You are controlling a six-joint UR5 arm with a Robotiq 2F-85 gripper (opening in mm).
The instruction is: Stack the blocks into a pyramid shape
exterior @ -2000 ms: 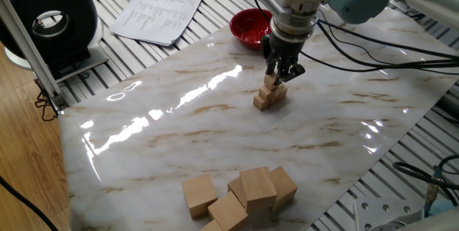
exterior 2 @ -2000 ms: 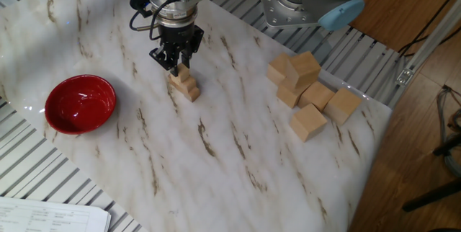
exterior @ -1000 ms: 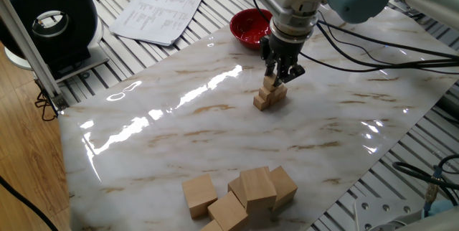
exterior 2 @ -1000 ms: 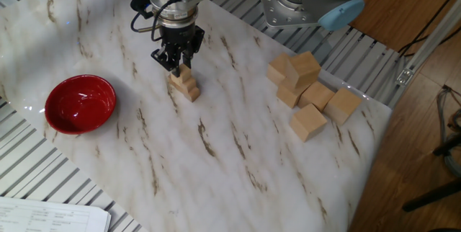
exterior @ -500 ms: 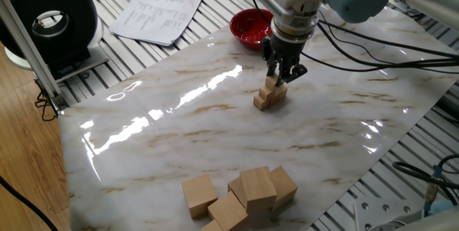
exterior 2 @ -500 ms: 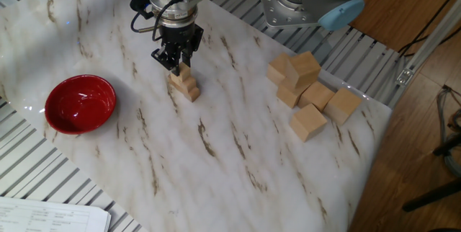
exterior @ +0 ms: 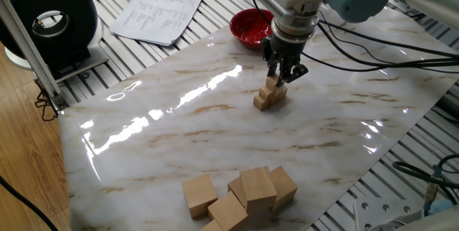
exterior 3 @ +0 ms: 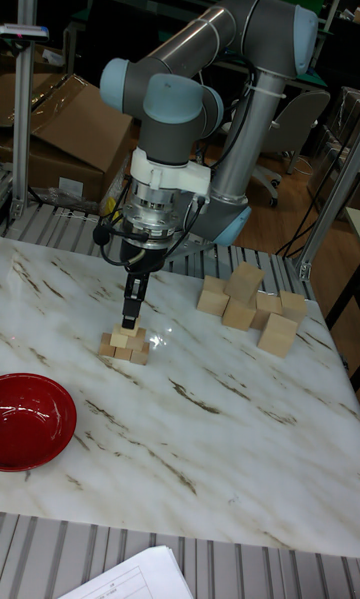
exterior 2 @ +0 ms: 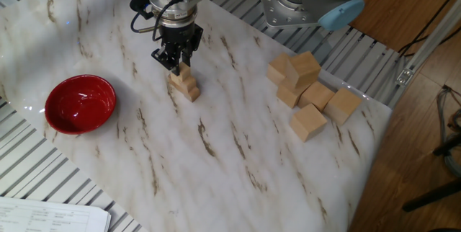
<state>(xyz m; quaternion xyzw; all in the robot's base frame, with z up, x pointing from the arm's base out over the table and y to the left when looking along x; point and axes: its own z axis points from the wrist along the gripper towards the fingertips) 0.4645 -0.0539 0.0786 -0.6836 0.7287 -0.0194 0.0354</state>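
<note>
The arm reaches down, wrist vertical, its gripper (exterior: 281, 80) (exterior 2: 178, 65) (exterior 3: 130, 325) pointing straight down with its 2 fingers close together.

blocks (exterior: 270, 95) tan (plain wood) | bowl (exterior: 250, 26) red | table (exterior: 179, 123) white, brown-veined marble

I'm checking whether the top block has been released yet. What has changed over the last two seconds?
The gripper has not risen above the small block pyramid; its fingertips were at the top block earlier and are still there, closed, so it does not appear let go. The pyramid, the red bowl and the pile of larger wooden cubes have not moved.
</note>
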